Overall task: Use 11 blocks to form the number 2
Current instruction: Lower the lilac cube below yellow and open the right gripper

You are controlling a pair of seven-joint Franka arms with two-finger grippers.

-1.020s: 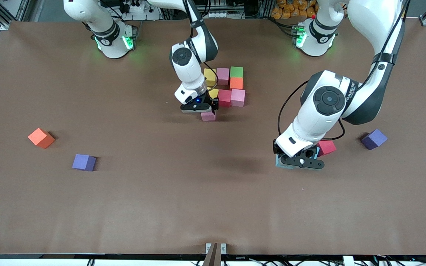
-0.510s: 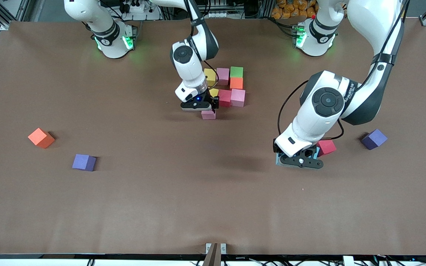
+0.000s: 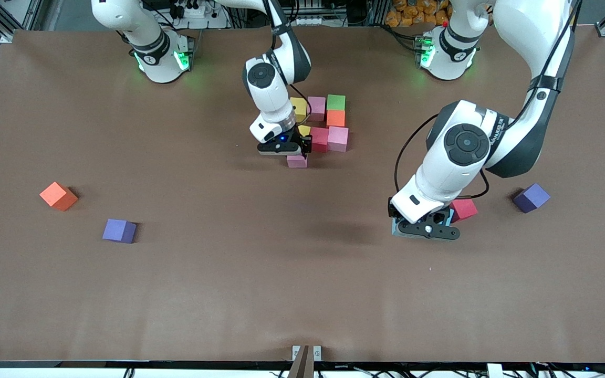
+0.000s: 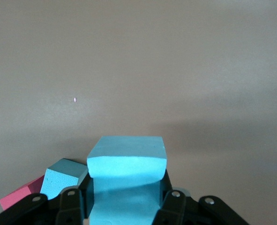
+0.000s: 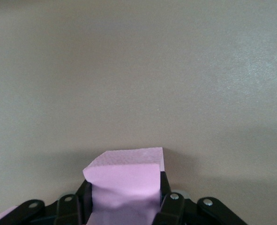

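Starting at the right arm's end of the table, I see a lone orange block sitting well away from everything, with a purple cube near it, closer to the front camera's edge.

Toward the middle, close to the edge where the arm bases stand, is the cluster: a yellow block, a pink block, a green block and an orange block touching one another. Just nearer the camera sit a second yellow block, mostly hidden, a crimson block and another pink block.

My right gripper is at the camera-facing edge of that cluster, clamped on a third pink block; in the right wrist view the pink foam bulges between the fingers.

Toward the left arm's end, my left gripper is closed around a light blue block, squeezed between the fingers. A second light blue block lies just beside it, next to a red block. Another purple cube sits near the red one, toward that end's edge.
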